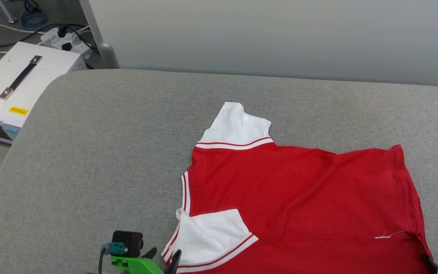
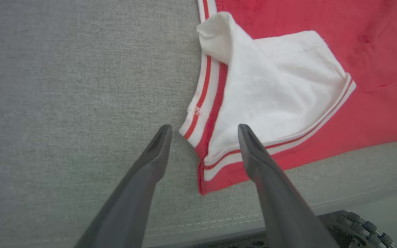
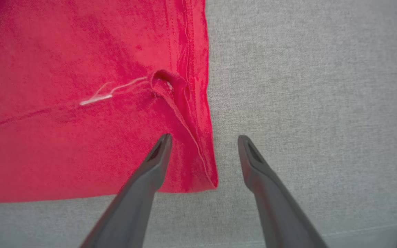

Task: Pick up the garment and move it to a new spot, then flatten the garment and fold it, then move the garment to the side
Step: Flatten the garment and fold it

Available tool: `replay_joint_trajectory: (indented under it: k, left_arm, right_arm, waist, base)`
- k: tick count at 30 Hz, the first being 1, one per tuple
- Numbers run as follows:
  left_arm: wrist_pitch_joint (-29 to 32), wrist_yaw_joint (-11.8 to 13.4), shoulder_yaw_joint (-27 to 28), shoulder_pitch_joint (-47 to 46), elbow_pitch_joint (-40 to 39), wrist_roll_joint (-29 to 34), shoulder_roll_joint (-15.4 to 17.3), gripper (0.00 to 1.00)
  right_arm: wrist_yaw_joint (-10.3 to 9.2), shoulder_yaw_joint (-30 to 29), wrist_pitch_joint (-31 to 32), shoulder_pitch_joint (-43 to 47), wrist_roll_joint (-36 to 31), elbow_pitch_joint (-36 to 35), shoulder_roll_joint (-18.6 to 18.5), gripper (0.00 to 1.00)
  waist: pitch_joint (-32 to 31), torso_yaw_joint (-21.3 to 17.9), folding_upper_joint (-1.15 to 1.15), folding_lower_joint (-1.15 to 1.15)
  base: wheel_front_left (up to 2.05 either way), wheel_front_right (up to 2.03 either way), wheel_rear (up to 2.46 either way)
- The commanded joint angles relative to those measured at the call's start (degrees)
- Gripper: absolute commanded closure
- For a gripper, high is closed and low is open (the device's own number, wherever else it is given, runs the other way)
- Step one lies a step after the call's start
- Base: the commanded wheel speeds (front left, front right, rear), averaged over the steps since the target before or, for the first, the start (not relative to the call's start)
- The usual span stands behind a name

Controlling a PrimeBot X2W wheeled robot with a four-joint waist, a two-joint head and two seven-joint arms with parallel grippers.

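While flat — garment point(image 1: 299, 198) lengthwise left-right, collar point(image 1: 184, 190) leftward

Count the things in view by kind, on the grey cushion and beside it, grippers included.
Red-and-white T-shirt: 1
Grippers: 2 (left gripper, right gripper, both open)
White equipment case: 1
Power strip: 1
Total: 5

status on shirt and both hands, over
Left hand open at sleeve. Right hand open at hem. Shirt flat on grey pad, one sleeve folded in. Nothing blocking.
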Motion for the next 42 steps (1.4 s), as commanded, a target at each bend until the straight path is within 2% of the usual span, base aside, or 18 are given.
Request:
replay_joint_trajectory:
  k: [1, 9, 13, 22, 30, 33, 35, 38, 42]
  left_arm:
    - [-1.8, -0.2, 0.8, -1.6, -0.1, 1.3, -0.2, 0.00]
    - [-15.5, -0.5, 5.3, -4.2, -1.8, 5.0, -0.6, 0.00]
    - [-20.5, -0.6, 6.7, -4.5, -2.6, 6.6, -1.8, 0.00]
    - [-22.5, -2.1, 12.0, -3.1, -3.9, 12.0, -5.9, 0.00]
    - [-22.5, -6.4, 14.1, -6.1, -1.7, 16.1, -7.9, 0.00]
    - [-20.6, -8.5, 13.0, -10.3, -0.4, 16.9, -6.8, 0.00]
    - [-17.0, -10.7, 12.2, -14.4, 0.2, 16.4, -6.3, 0.00]
    - [-9.9, -13.7, 11.5, -22.4, 1.5, 15.4, -5.2, 0.00]
    - [0.7, -16.4, 11.0, -33.9, 4.7, 13.3, -3.8, 0.00]
  right_arm:
    - [-0.06, 0.4, -1.8, -1.1, 0.4, -0.7, -0.7, 0.00]
    - [-0.06, 3.4, -15.9, -3.4, 0.1, -5.4, -4.2, 0.00]
    - [-0.06, 4.7, -22.8, -4.2, -0.4, -7.3, -3.9, 0.00]
    - [-0.06, 8.1, -34.0, -3.3, -0.7, -9.6, -2.3, 0.00]
    - [-0.06, 9.0, -36.9, -4.7, -1.4, -9.8, -1.0, 0.00]
    - [-0.06, 9.5, -37.3, -6.1, -1.6, -10.7, -0.8, 0.00]
    - [-0.06, 10.0, -37.3, -7.2, -2.0, -11.5, -0.5, 0.00]
    - [-0.06, 11.1, -37.3, -9.1, -2.7, -12.7, -0.3, 0.00]
    - [-0.06, 12.8, -37.7, -12.1, -3.2, -13.6, 0.3, 0.00]
  waist:
    - [-0.3, -0.1, 0.00, 0.00]
    - [-1.6, -0.9, 0.00, 0.00]
    - [-1.9, -1.2, 0.00, 0.00]
    - [-0.6, -2.0, 0.00, 0.00]
    - [3.3, -4.3, 0.00, 0.00]
    - [5.9, -5.6, 0.00, 0.00]
    - [8.1, -6.6, 0.00, 0.00]
    - [11.6, -8.4, 0.00, 0.00]
    - [16.1, -11.2, 0.00, 0.00]
  base:
    - [0.00, 0.00, 0.00]
    - [0.00, 0.00, 0.00]
    - [0.00, 0.00, 0.00]
    - [0.00, 0.00, 0.00]
    - [0.00, 0.00, 0.00]
    - [0.00, 0.00, 0.00]
    - [0.00, 0.00, 0.00]
    - [0.00, 0.00, 0.00]
    - [0.00, 0.00, 0.00]
